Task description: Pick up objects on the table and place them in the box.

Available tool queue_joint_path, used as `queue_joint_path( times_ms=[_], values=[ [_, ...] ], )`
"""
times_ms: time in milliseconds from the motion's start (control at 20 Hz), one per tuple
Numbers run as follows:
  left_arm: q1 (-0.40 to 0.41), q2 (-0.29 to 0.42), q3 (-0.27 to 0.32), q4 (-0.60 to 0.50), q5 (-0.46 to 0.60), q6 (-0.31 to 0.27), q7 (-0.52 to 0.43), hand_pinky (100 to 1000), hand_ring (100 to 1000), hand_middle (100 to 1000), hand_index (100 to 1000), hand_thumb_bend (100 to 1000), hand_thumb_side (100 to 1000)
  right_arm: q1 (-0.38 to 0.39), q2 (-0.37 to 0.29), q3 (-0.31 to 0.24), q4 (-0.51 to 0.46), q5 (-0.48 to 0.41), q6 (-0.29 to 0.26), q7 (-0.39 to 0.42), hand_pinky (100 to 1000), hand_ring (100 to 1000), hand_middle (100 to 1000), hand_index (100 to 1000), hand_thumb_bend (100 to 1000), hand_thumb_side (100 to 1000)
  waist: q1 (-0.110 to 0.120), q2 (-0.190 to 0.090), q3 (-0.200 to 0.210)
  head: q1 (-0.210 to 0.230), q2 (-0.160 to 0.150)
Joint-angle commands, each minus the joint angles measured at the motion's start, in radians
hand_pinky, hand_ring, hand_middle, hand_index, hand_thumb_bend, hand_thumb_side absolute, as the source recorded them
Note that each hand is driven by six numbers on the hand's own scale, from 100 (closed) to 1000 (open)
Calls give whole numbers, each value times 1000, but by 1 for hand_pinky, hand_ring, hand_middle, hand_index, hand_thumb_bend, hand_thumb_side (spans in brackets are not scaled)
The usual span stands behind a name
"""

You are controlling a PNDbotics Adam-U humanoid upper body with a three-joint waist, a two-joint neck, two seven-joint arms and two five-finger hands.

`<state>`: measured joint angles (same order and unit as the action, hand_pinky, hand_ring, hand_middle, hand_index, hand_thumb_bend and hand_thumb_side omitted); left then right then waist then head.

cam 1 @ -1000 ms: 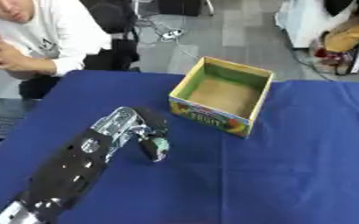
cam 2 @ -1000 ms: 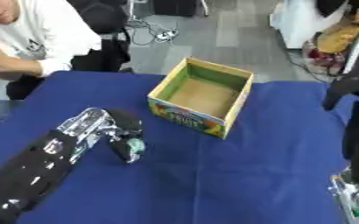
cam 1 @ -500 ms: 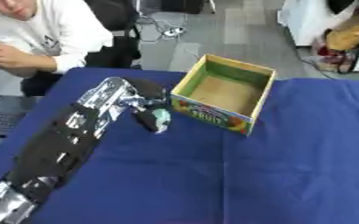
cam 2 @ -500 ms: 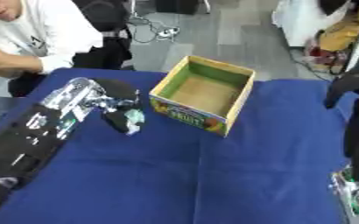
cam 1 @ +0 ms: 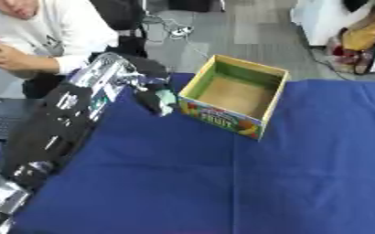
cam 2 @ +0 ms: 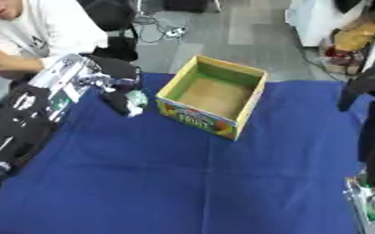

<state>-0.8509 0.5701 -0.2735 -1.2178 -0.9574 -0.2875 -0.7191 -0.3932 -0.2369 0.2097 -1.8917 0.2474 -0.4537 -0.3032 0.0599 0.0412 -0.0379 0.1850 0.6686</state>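
Just left of the fruit box [cam 1: 234, 95], the left hand [cam 1: 147, 89] curls round a pale green object [cam 1: 167, 98]. Both hang above the blue bench [cam 1: 222, 178]. Whether the right hand is open or closed cannot be told.

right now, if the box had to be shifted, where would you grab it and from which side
Probably by the near wall of the box, coming from above: the top is open, so fingers can hook over the thin rim. The left hand, already shut on a pale green object, is closest.

Box [cam 1: 237, 93] open on top; blue table [cam 1: 222, 183] beside it bare.
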Motion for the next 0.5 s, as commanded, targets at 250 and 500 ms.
queue_joint_path(
  times_ms=[250,500],
  values=[
    [-71,0,25,64,-3,-17,76,100,100,178,337,100,680,-10,-9,-1,-12,-7,-2,7,171,264,359,452,100,873,0,-9,-11,5,-2],
    [-127,-22,26,139,-40,-48,155,100,100,181,337,100,681,-23,-7,4,-15,-8,-3,13,172,265,359,451,100,873,5,2,-29,23,-15]
  ],
)
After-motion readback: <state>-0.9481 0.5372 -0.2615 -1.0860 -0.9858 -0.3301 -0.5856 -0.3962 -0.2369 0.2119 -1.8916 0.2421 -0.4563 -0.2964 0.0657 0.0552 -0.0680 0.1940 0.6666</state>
